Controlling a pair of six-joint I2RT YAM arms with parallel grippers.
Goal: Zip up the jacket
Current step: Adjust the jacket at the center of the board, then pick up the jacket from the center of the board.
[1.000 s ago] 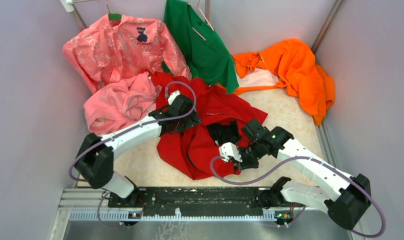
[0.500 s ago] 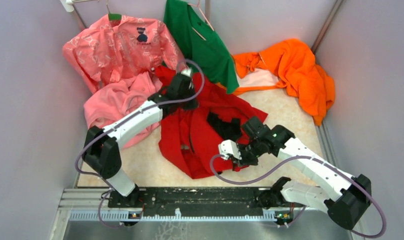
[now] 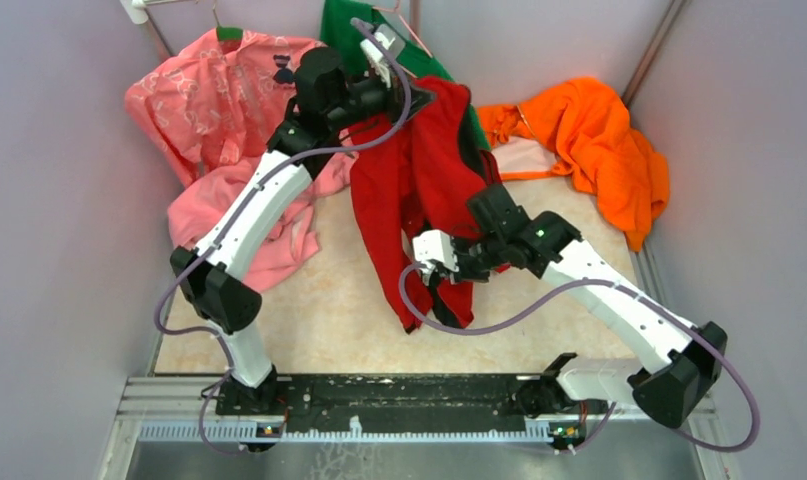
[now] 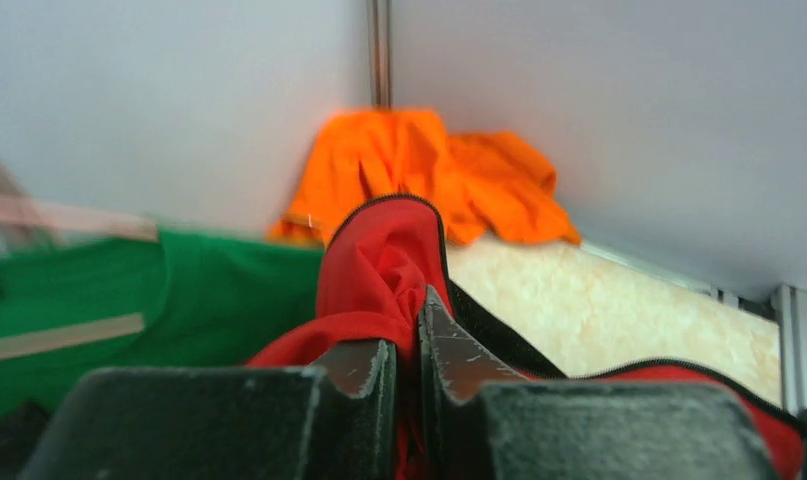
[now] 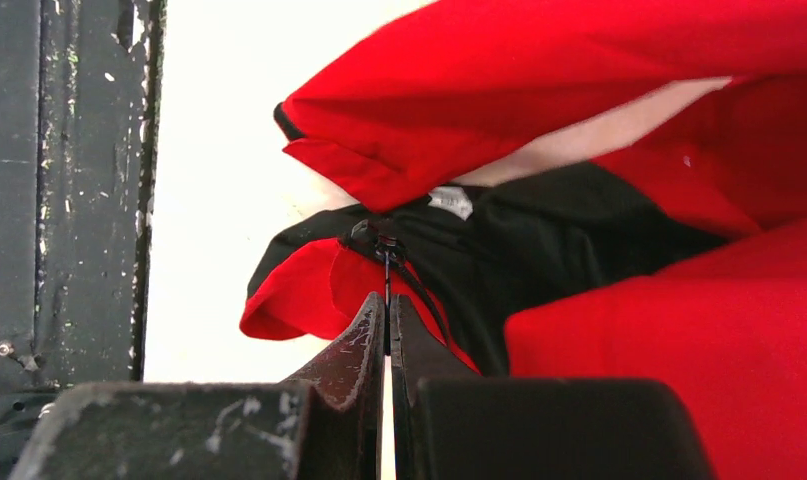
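Note:
The red jacket (image 3: 419,190) hangs stretched from its top edge down to the tabletop, its dark lining showing. High at the back, my left gripper (image 3: 419,97) is shut on a fold of the jacket's red fabric (image 4: 374,260) beside the dark zipper edge; in the left wrist view the gripper (image 4: 407,325) pinches that cloth. Lower down, my right gripper (image 3: 447,280) is at the jacket's front. The right wrist view shows this gripper (image 5: 387,305) shut on the thin black tab of the zipper pull (image 5: 384,245), with red cloth (image 5: 619,90) and black lining around it.
A pink fleece garment (image 3: 239,215) lies at the left. A pink patterned shirt (image 3: 229,90) and a green shirt (image 3: 344,30) hang at the back. An orange garment (image 3: 589,140) is heaped in the back right corner. Walls close in on both sides; the black base rail (image 3: 379,400) runs along the near edge.
My left arm has risen and swung to the back with the jacket's top in its jaws, lifting the jacket off the table. My right gripper has moved up and left, still shut.

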